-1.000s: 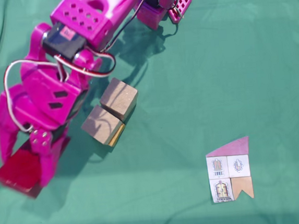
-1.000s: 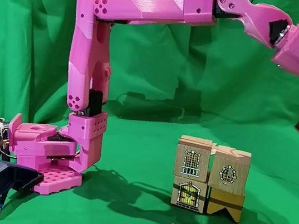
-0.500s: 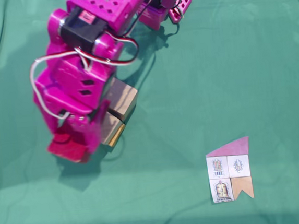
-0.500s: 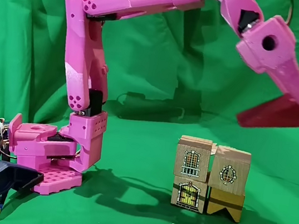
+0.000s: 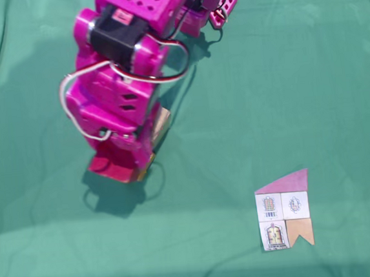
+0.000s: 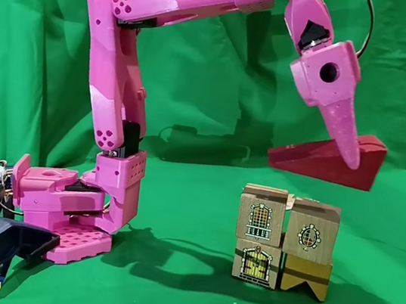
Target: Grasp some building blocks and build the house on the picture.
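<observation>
**Mia:** What are the jaws (image 6: 344, 156) doing?

**Sam:** They are shut tight on the red roof block (image 6: 330, 157). The block hangs in the air, a bit tilted, just above the wooden blocks (image 6: 285, 241). It is not touching them.

**Mia:** So the walls are done?

**Sam:** I think so. In the side fixed view four blocks stand two by two. The top ones show windows, one bottom one shows a door, and the other bottom one is dark gold with a notch at the bottom. They match the picture (image 5: 284, 210), which lies flat on the green worktop (image 5: 308, 69), well apart from the stack.

**Mia:** What is left?

**Sam:** Only the roof, I guess. It has to come down and sit flat across the two top blocks. Then the jaws must let go.

**Mia:** Is anything in the way?

**Sam:** Nothing sits on top of the stack. But in the fixed view from above, the pink arm (image 5: 120, 99) covers most of the blocks, so I cannot tell if the roof is lined up. One top block looks a bit higher than the other, so the roof might wobble.

**Mia:** Anything else around?

**Sam:** The arm's pink base (image 6: 64, 211) stands on the left in the side view, with a blue clamp (image 6: 10, 240) beside it.
</observation>
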Robot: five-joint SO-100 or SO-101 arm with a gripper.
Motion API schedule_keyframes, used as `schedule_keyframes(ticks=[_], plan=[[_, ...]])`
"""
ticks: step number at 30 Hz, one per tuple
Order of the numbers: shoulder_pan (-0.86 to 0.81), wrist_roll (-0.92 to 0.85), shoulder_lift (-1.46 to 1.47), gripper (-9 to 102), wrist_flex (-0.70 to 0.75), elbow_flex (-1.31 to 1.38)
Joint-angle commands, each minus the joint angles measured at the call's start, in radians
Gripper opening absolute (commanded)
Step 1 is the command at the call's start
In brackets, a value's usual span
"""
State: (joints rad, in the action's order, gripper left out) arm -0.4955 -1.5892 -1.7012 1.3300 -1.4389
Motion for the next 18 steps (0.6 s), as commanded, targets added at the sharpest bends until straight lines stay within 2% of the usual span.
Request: schedule_keyframes(ticks=[1,18], plan=[[0.002,0.009,-0.049,11,0.014,0.011],[0.0,0.012,-0.072,11,-0.002,-0.138]])
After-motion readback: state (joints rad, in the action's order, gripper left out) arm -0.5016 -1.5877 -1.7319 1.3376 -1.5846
